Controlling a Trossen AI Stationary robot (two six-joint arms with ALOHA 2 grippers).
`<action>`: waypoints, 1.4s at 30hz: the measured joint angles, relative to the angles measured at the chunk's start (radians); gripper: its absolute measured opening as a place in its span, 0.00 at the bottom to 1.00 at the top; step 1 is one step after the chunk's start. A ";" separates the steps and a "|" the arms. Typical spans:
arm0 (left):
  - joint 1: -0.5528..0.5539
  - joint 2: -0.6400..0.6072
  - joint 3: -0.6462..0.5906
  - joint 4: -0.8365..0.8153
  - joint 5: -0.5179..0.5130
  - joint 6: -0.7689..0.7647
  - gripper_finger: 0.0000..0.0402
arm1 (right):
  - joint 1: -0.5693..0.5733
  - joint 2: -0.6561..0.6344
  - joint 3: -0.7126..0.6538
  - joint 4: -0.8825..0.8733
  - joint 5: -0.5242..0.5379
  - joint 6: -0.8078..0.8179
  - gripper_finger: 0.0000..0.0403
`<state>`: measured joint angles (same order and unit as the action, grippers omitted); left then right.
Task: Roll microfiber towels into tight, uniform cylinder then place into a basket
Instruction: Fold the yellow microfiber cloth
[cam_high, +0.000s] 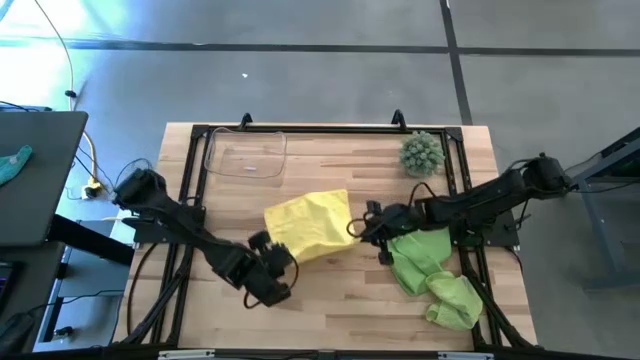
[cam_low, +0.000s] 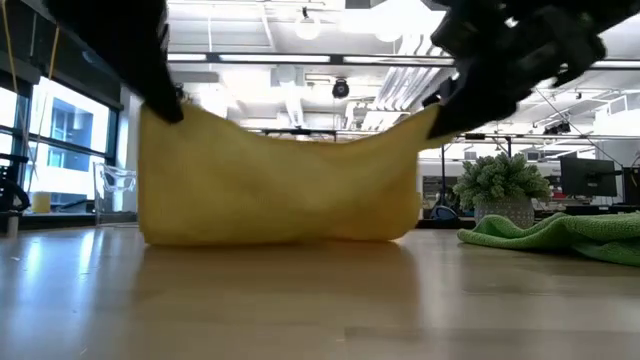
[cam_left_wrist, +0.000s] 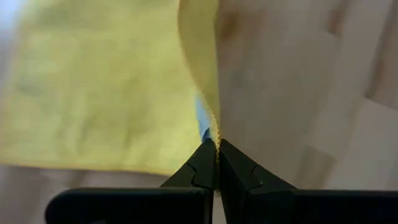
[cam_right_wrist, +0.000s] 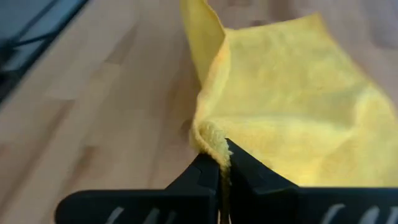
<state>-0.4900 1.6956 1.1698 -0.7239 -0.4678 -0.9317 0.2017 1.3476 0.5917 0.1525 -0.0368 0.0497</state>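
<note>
Overhead, the yellow towel (cam_high: 308, 225) sits near the middle of the table (cam_high: 330, 300), its long axis running roughly from the left gripper (cam_high: 283, 256) at one corner to the right gripper (cam_high: 362, 226) at the opposite end; only the level camera shows that it is lifted, hanging like a hammock between the two pinched ends with its bottom fold touching the wood. Each wrist camera adds what neither wider view gives: the left fingers (cam_left_wrist: 202, 171) are pressed together on a thin edge of yellow cloth, and the right fingers (cam_right_wrist: 205, 174) are likewise clamped on a bunched corner of it. Three towels are on the table in all: the one yellow, plus two green towels (cam_high: 430, 268) lying crumpled and overlapping toward the near right corner, just beside the right arm. One basket (cam_high: 245, 155), clear and with nothing in it, stands by the far edge toward the left corner, well apart from the yellow towel. One spiky green plant (cam_high: 421, 153) stands near the far right corner; the level camera shows it in a pale pot behind the green cloth.
</note>
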 joint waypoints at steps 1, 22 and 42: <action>-0.005 0.018 0.000 0.028 0.027 0.002 0.01 | 0.011 0.000 0.000 -0.003 -0.021 0.011 0.00; 0.047 0.074 0.001 -0.019 0.089 -0.061 0.01 | 0.001 0.091 0.010 -0.123 -0.145 -0.122 0.00; 0.236 0.068 0.001 -0.209 -0.030 0.195 0.01 | -0.211 0.230 0.172 -0.313 -0.046 -0.500 0.00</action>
<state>-0.2536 1.7634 1.1706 -0.9324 -0.4980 -0.7370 -0.0092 1.5776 0.7642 -0.1607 -0.0830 -0.4503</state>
